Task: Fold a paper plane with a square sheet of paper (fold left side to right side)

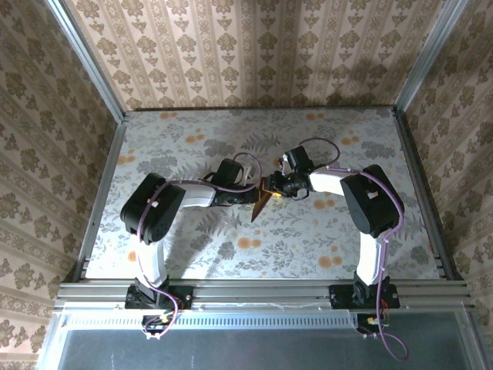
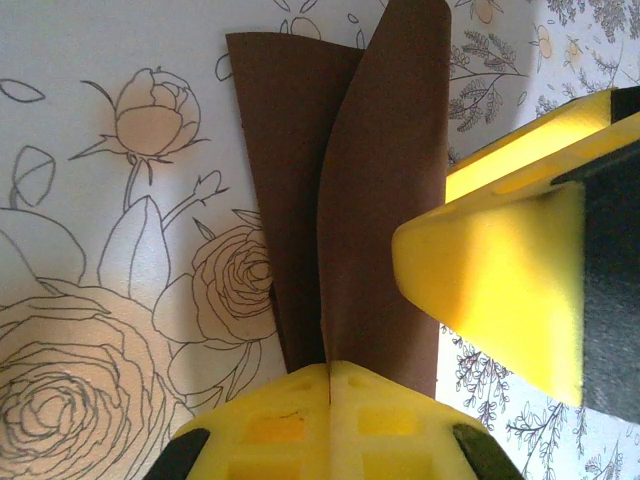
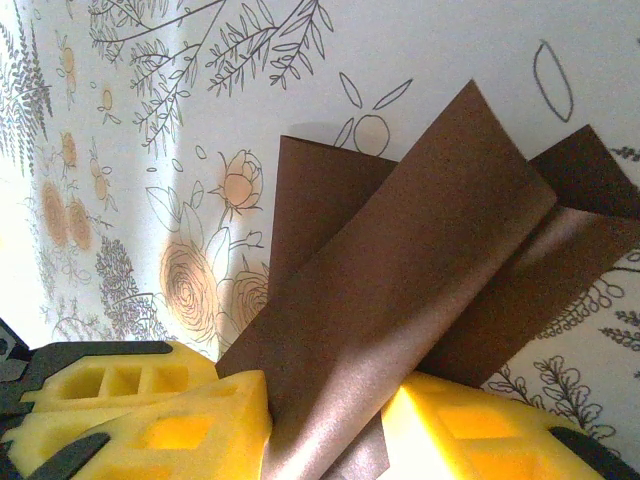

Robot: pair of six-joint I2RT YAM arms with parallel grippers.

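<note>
The paper plane [image 1: 259, 203] is a slim, pointed piece of matte, dark reddish-brown paper, plain on every face that shows. It sits near the middle of the flower-printed table [image 1: 154, 139], between the two grippers, with its tip pointing toward the near edge in the top view. From the left wrist, the paper [image 2: 385, 190] is folded lengthwise into long narrow flaps. One broad flap curves up in front, and a second, flatter flap lies behind it to the left, ending in a square-cut edge. From the right wrist, the flaps [image 3: 420, 270] fan apart from a shared crease, and the uppermost one rises off the table and catches the light. The left gripper [image 2: 330, 372] has its yellow pads pressed together on the narrow end of the plane, with the paper running out from between them. The right gripper [image 3: 325, 400] has its jaws apart, with the flaps passing through the gap between them. One of its fingers [image 2: 490, 290] touches the right side of the front flap.
</note>
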